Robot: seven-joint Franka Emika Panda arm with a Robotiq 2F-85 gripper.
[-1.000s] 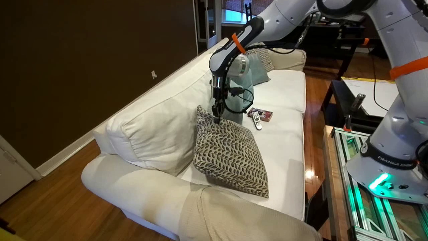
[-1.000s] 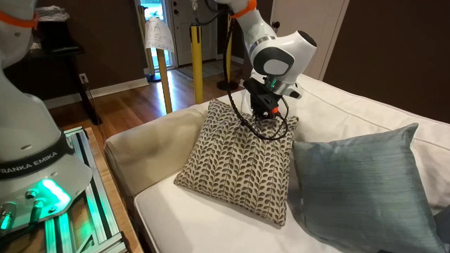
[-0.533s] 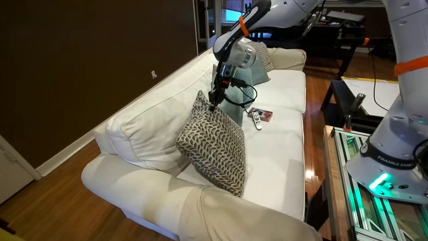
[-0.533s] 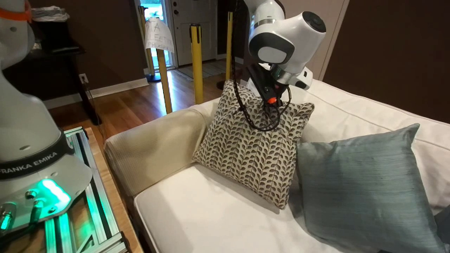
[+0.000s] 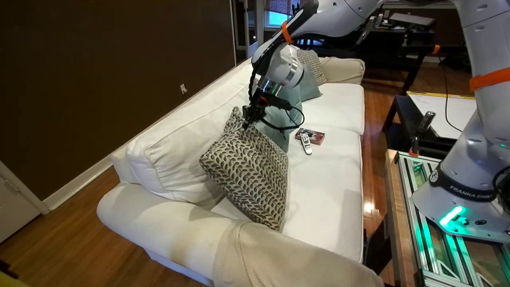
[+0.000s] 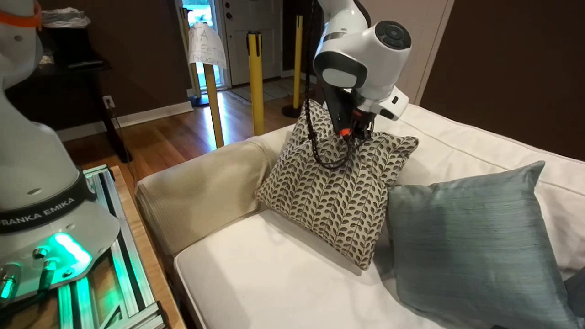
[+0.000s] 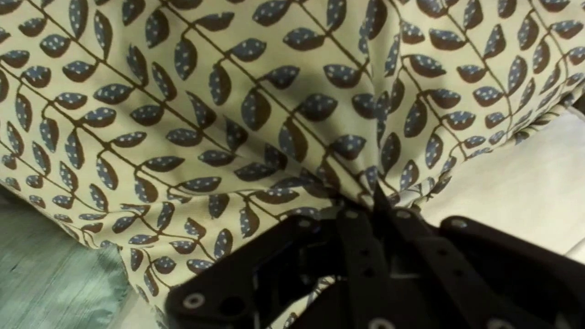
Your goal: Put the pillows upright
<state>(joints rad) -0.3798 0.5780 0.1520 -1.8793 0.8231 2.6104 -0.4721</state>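
The patterned pillow, cream with dark leaves, shows in both exterior views (image 5: 253,175) (image 6: 327,196). It leans back, tilted, near the sofa arm, its lower edge on or just above the seat. My gripper (image 7: 363,201) is shut on its upper part; the fabric bunches into folds at the fingertips in the wrist view. The gripper also shows at the pillow's top in an exterior view (image 5: 246,124). A teal-blue pillow (image 6: 470,242) leans against the back beside it. Another teal pillow (image 5: 310,85) and a finely patterned pillow (image 5: 312,65) stand at the far end.
A white back cushion (image 5: 187,155) is behind the patterned pillow. The covered sofa arm (image 6: 205,201) is close beside it. A remote (image 5: 306,143) and a small box (image 5: 316,136) lie on the seat (image 5: 330,187). My cable loops in front of the pillow.
My gripper has risen and moved toward the sofa back with the patterned pillow in it. The pillow has tilted more upright, and its lower edge has drawn back across the seat.
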